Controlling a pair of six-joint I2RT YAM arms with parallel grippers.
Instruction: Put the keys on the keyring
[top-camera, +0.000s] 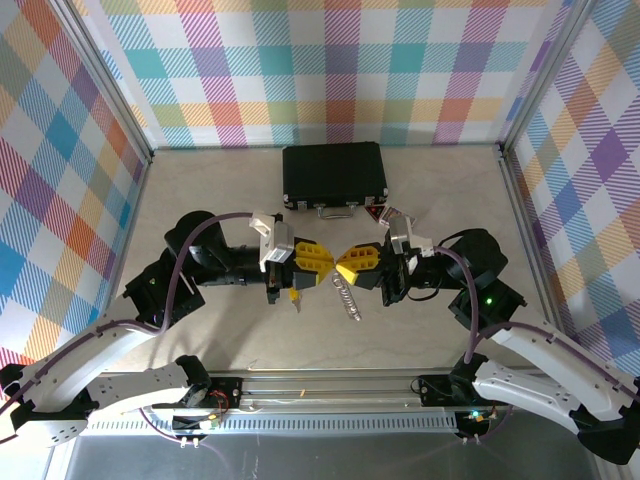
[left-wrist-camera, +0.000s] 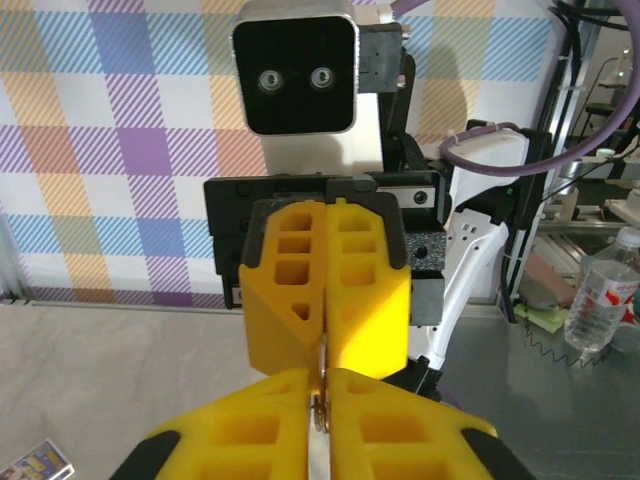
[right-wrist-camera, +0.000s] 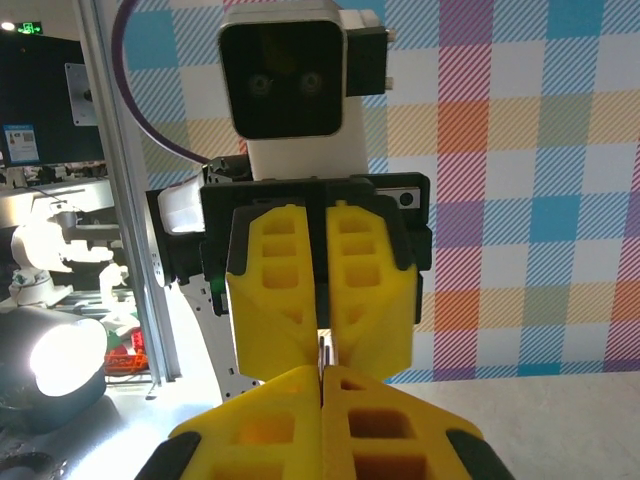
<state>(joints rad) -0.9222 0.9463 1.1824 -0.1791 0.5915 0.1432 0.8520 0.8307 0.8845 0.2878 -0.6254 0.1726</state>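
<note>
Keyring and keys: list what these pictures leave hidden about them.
Top external: the keyring dangles between the grippers. Its upper end is lost among the yellow fingertips of the right gripper.
Top external: the yellow key below the left gripper is too small to show whether it is threaded.
Left wrist: a metal piece sits pinched in the right gripper, mostly covered by its fingers, so it cannot be told whether it is key or ring.
</note>
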